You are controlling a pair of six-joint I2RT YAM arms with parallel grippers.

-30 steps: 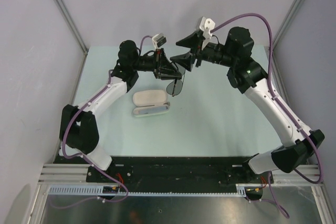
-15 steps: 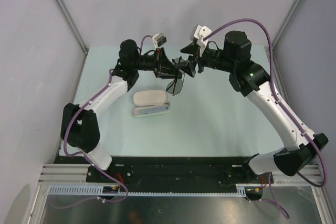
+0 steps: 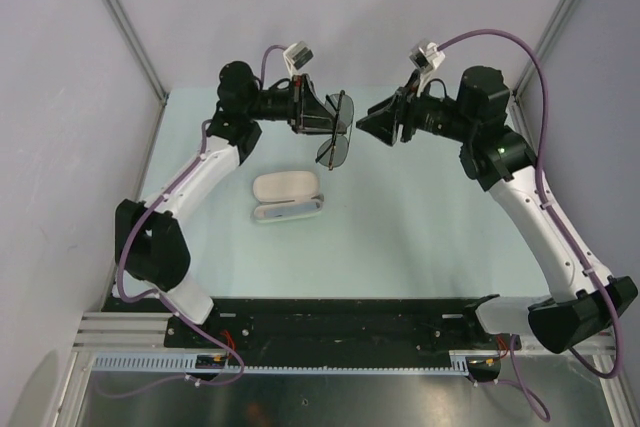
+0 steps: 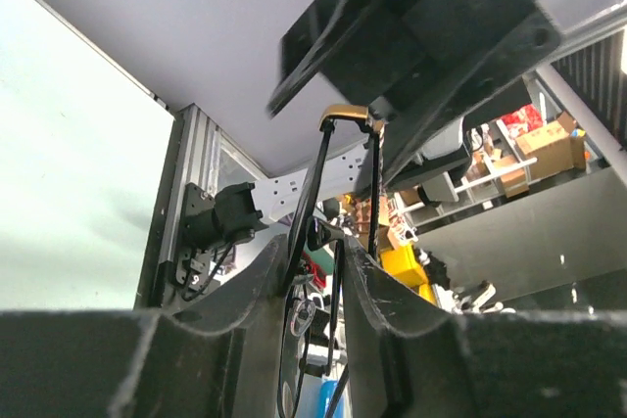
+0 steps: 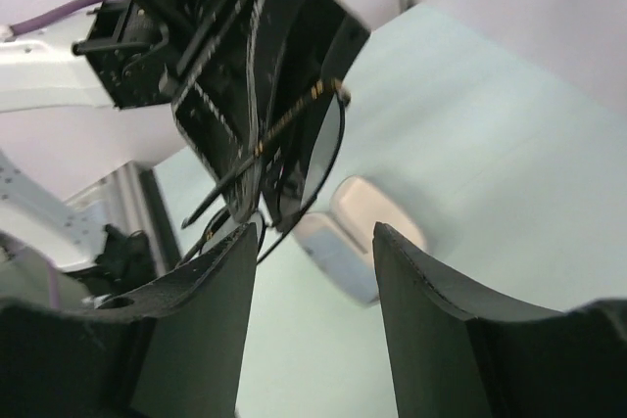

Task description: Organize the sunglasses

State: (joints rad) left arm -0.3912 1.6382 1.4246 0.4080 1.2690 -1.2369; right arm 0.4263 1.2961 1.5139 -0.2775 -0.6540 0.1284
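My left gripper (image 3: 325,119) is shut on the sunglasses (image 3: 334,149), a thin dark wire pair with grey lenses, and holds them in the air over the back of the table. In the left wrist view their slim black frame (image 4: 315,178) runs up from between my left gripper's (image 4: 315,252) close-set jaws. My right gripper (image 3: 365,124) hangs open a little to their right, touching nothing. The right wrist view shows the sunglasses (image 5: 318,149) just beyond my empty right gripper (image 5: 313,242), pinched in the left gripper (image 5: 225,75).
An oblong beige case (image 3: 287,194) lies open on the pale green table (image 3: 420,227), below and left of the held glasses; it also shows blurred in the right wrist view as the case (image 5: 348,227). Grey walls and metal posts close in the table's back and sides.
My right gripper has drawn back to the right, away from the sunglasses, its jaws a little narrower. My left gripper has turned slightly and still holds the glasses.
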